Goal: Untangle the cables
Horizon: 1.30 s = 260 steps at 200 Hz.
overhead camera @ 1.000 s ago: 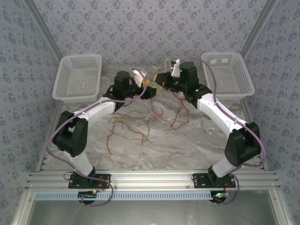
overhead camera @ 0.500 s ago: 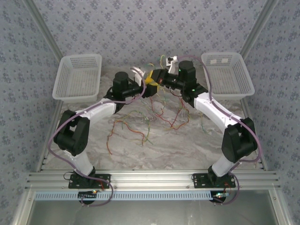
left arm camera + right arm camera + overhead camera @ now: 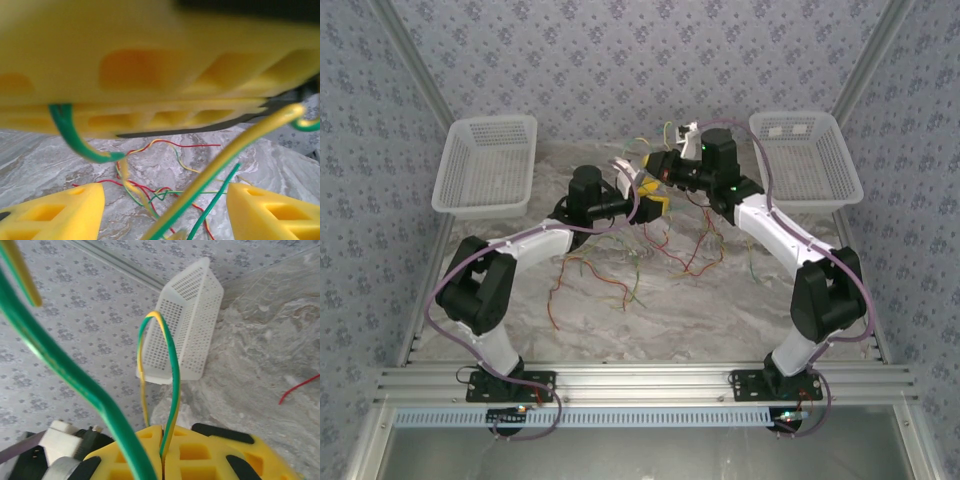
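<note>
— So, jaws status?
— Right jaws clenched on a green-yellow cable (image 3: 170,365). It loops up out of the closed fingers (image 3: 200,457). Left jaws released, fingers (image 3: 60,212) well apart, nothing pinched. One yellow-green strand slants up through the gap, loose.
— Where's the rest?
— Most of the cables (image 3: 620,262) lie tangled on the desk (image 3: 720,310), about midway between the two arms. Red, green and yellow strands, wavy and crossing each other.
— Jaws relative to each other?
— Close together, over the far part of the desk, between the left basket (image 3: 485,165) and the right basket (image 3: 807,155). Left jaws sit just nearer than the right ones. Can't tell whether they touch.
</note>
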{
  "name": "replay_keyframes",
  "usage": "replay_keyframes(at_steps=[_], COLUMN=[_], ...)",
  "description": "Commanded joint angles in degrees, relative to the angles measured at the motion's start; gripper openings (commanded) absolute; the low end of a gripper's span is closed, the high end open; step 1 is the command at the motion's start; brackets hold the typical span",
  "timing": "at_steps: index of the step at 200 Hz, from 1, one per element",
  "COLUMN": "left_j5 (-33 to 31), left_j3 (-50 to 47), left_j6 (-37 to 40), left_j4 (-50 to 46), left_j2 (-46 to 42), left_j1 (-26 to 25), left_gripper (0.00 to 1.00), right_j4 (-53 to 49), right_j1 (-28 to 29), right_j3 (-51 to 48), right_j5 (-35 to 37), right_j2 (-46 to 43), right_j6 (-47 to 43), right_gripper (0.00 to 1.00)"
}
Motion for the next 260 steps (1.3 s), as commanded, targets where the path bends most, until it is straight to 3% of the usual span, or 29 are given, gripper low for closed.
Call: replay_keyframes(at_steps=[1, 36, 54, 74, 83, 125, 138, 149, 165, 168, 172, 195, 219, 243, 260], left_j5=[-1.0, -1.7, -3.7, -4.1, -4.0, -9.2, -11.1, -13.4, -16.7, -17.2, -17.9, -22.5, -29.8, -39.0, -44.0], left_j3=[3.7, 4.3, 3.5, 3.1, 3.1, -1.5, -1.2, -1.0, -0.7, -0.6, -0.1, 5.5, 13.5, 27.7, 32.5], left_j6=[0.1, -4.4, -5.1, -5.0, -4.6, -6.8, -6.0, -4.9, -3.6, -3.3, -2.8, -1.3, 2.2, 8.0, 12.5], left_j4=[2.5, 10.5, 13.3, 14.1, 13.0, 9.4, 2.8, -3.0, -9.3, -10.4, -12.2, -24.4, -36.0, -50.6, -50.8], left_j2=[0.0, 2.8, 2.9, 3.2, 3.2, -1.9, -4.8, -7.7, -12.2, -13.0, -14.0, -16.3, -14.5, -4.9, 1.6], left_j1=[0.9, 0.7, 0.8, 1.1, 1.3, 4.0, 5.3, 6.6, 9.7, 10.5, 11.6, 19.2, 26.0, 30.5, 32.7], left_gripper=[0.70, 0.67, 0.58, 0.22, 0.00, 0.00, 0.00, 0.00, 0.00, 0.00, 0.00, 0.00, 0.00, 0.00, 0.00], right_j4=[9.5, 16.3, 13.9, 14.2, 12.9, -9.6, -15.4, -19.4, -22.6, -23.1, -23.6, -26.6, -27.0, -27.6, -26.6], right_j1=[2.2, 3.5, 4.1, 4.3, 4.3, 2.8, 2.4, 2.1, 2.0, 1.9, 2.0, 1.3, 0.5, 0.5, 0.3], right_j3=[-2.6, -3.0, -3.0, -3.9, -3.7, 0.7, 3.0, 4.4, 4.8, 4.8, 4.7, 4.8, 3.0, 0.8, -1.9], right_j5=[-5.2, -7.8, -7.2, -7.1, -7.0, 1.0, 3.0, 5.8, 11.3, 12.6, 14.0, 21.0, 23.5, 26.1, 25.9], right_j2=[0.5, 3.3, 3.1, 1.9, 1.1, -5.1, -6.3, -7.9, -11.7, -12.4, -13.5, -18.0, -21.6, -23.7, -25.1], right_j6=[7.8, 14.2, 13.2, 14.2, 13.4, -1.4, -6.4, -10.7, -15.7, -16.8, -17.8, -21.4, -22.3, -23.6, -24.2], right_gripper=[0.00, 0.00, 0.00, 0.00, 0.00, 0.01, 0.25, 0.59, 0.81, 0.93, 0.99, 1.00, 1.00, 1.00, 1.00])
